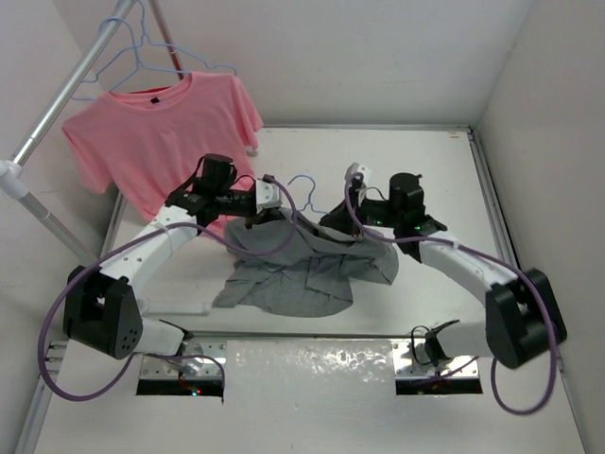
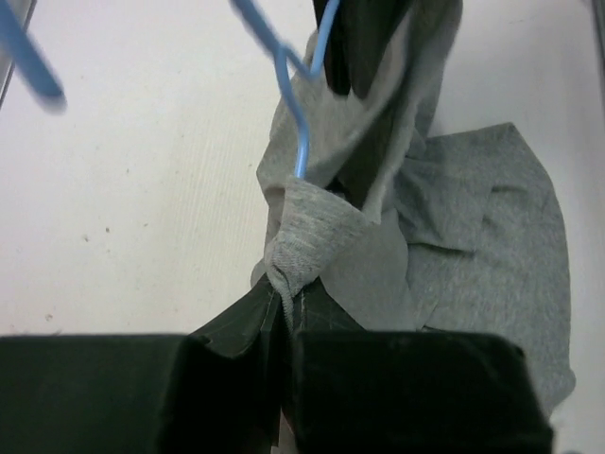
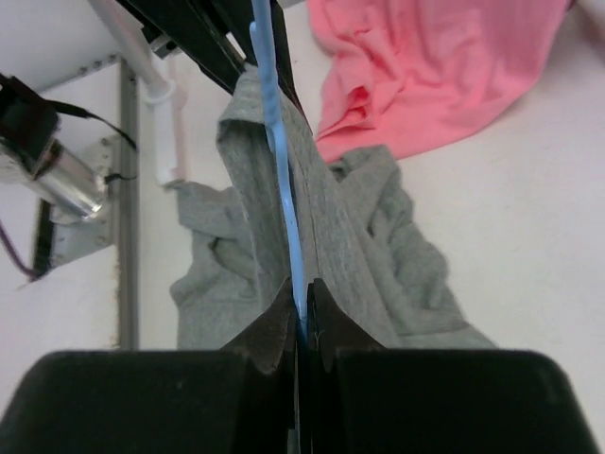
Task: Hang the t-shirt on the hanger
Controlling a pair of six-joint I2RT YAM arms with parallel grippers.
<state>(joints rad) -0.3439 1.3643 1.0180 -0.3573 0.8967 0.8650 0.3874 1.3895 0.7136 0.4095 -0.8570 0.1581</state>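
Note:
The grey t-shirt (image 1: 302, 274) lies crumpled at the table's middle, its upper part lifted between the two arms. My left gripper (image 2: 286, 301) is shut on the neckline edge of the t-shirt (image 2: 321, 227). The pale-blue wire hanger (image 2: 302, 142) rises out of the fabric just beyond it. My right gripper (image 3: 302, 317) is shut on the hanger (image 3: 279, 142), whose wire runs straight up between the jaws with the t-shirt (image 3: 350, 236) draped on both sides. From above, the hanger's hook (image 1: 302, 183) pokes up between the left gripper (image 1: 282, 213) and the right gripper (image 1: 333, 222).
A pink t-shirt (image 1: 161, 142) hangs on a hanger from the slanted metal rail (image 1: 66, 85) at the back left, its lower edge reaching the table (image 1: 416, 161). More blue hangers (image 1: 142, 47) hang on that rail. White walls close in the back and right.

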